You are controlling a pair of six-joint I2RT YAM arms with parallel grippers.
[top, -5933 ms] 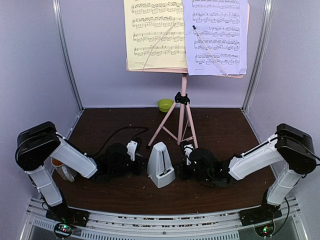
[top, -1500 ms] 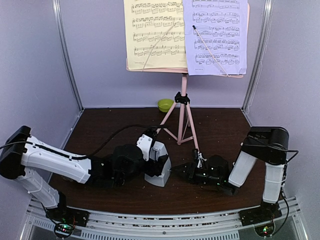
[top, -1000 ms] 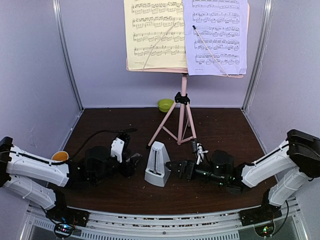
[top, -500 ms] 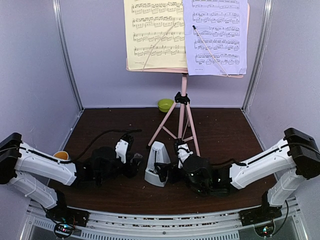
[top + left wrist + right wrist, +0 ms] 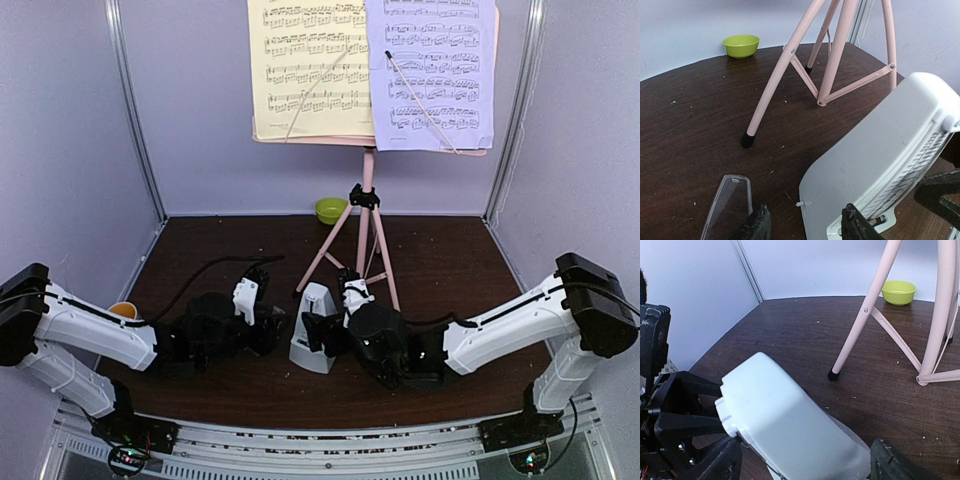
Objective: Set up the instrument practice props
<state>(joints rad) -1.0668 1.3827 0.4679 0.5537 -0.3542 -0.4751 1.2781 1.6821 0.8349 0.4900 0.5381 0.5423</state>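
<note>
top external: a pink tripod music stand (image 5: 368,170) rises at the back of the dark wood-grain table (image 5: 450,250), and a yellow sheet (image 5: 305,65) and a lavender sheet (image 5: 432,70) lie side by side on its desk. the pale-grey pyramid metronome (image 5: 308,345) stands upright in front of the tripod, between both arms. the left gripper (image 5: 268,322) sits just to its left and the right gripper (image 5: 318,332) is against its right side. a lime-green bowl (image 5: 331,210) sits by the back wall.

left wrist: the black fingers (image 5: 759,226) are spread and grip nothing. a corner of the smooth plastic metronome (image 5: 875,165) lies between them. the clear cover (image 5: 729,207), a flat tapered piece, lies on the table beside it.

right wrist: the fingers (image 5: 715,462) gape wide on either side of the rounded matte metronome (image 5: 785,430). whether they press on it cannot be told.
</note>
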